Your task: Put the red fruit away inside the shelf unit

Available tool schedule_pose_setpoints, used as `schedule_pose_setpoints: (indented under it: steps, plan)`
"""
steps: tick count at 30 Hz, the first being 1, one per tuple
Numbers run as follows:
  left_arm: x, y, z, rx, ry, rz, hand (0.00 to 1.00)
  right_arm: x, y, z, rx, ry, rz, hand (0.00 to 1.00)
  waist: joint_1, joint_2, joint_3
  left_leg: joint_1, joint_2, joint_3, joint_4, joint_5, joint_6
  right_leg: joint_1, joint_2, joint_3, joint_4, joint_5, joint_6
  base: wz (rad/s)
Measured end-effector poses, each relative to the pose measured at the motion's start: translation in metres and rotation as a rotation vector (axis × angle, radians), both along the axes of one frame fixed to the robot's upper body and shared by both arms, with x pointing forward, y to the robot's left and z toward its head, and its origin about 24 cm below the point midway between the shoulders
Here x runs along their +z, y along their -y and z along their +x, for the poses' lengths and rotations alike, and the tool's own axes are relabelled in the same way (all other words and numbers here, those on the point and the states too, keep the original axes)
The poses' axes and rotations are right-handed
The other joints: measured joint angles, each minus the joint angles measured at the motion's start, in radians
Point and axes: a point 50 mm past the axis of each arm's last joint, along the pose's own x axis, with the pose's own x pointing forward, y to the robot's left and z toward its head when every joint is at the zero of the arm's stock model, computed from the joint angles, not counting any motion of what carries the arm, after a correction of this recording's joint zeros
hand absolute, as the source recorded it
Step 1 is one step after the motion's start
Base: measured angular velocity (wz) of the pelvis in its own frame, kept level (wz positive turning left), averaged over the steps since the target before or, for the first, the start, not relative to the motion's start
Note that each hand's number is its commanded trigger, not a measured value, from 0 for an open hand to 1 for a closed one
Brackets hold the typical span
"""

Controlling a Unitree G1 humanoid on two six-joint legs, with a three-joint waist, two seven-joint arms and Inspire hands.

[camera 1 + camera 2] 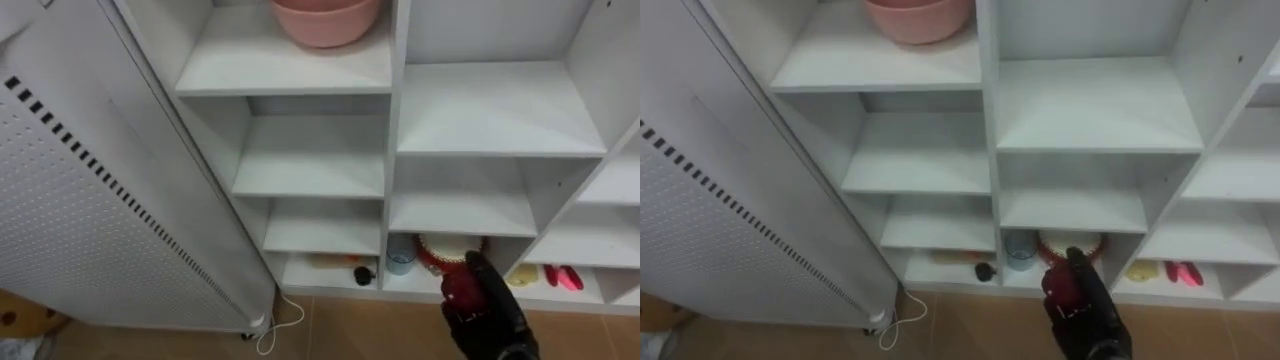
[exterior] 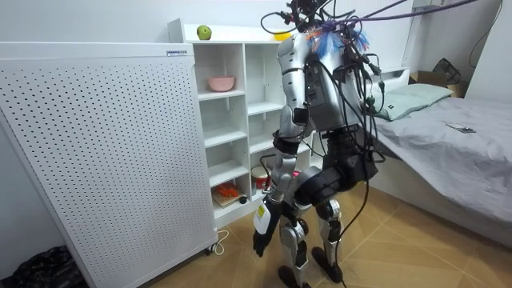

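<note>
My right hand (image 1: pixel 497 322) comes in from the lower right, shut on a dark red fruit (image 1: pixel 460 290) low in front of the white closet's (image 1: pixel 392 150) bottom row. In the room view I stand bent towards the closet, with the red fruit (image 2: pixel 294 173) in that hand (image 2: pixel 278 189) at knee height. My left hand (image 2: pixel 260 234) hangs beside my leg, fingers relaxed. A green apple (image 2: pixel 204 32) sits on top of the closet.
A pink bowl (image 1: pixel 325 20) stands on an upper shelf. The bottom row holds a blue cup (image 1: pixel 400 256), a red-rimmed dish (image 1: pixel 437 250), a dark round item (image 1: pixel 363 273) and pink items (image 1: pixel 563 277). A white perforated panel (image 1: pixel 80 200) stands left; a bed (image 2: pixel 448 136) lies behind me.
</note>
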Motion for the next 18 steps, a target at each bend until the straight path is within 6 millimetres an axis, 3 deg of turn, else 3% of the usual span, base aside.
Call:
schedule_pose_setpoints:
  steps: [8,16,17,18]
  plan:
    - [0.003,0.002,0.005,-0.024,0.019,0.014,0.0,0.062,0.002,0.035,-0.025,0.144,-0.019,1.0,0.02,0.001,-0.0007,-0.086,0.01,0.0,0.046,-0.008,0.003,-0.075,0.003,-0.007,0.035,-0.004,-0.007,0.02]
    - [0.005,0.004,0.005,-0.046,0.034,0.013,0.0,0.089,0.017,0.042,-0.101,0.166,-0.018,1.0,0.026,0.002,-0.0029,-0.102,-0.002,0.0,0.073,-0.01,0.006,-0.097,-0.019,-0.006,0.075,-0.018,-0.008,0.04]
    - [0.005,0.004,0.004,-0.047,0.032,0.013,0.0,0.096,0.019,0.044,-0.116,0.188,-0.021,0.65,0.026,0.002,-0.0038,-0.111,-0.001,-0.001,0.075,-0.01,0.006,-0.105,-0.019,-0.007,0.078,-0.018,-0.008,0.0]
    - [0.004,0.003,0.003,-0.046,0.029,0.013,0.0,0.102,0.021,0.044,-0.127,0.21,-0.02,0.0,0.026,0.002,-0.0039,-0.115,-0.001,-0.001,0.079,-0.01,0.006,-0.109,-0.019,-0.008,0.081,-0.018,-0.009,0.0]
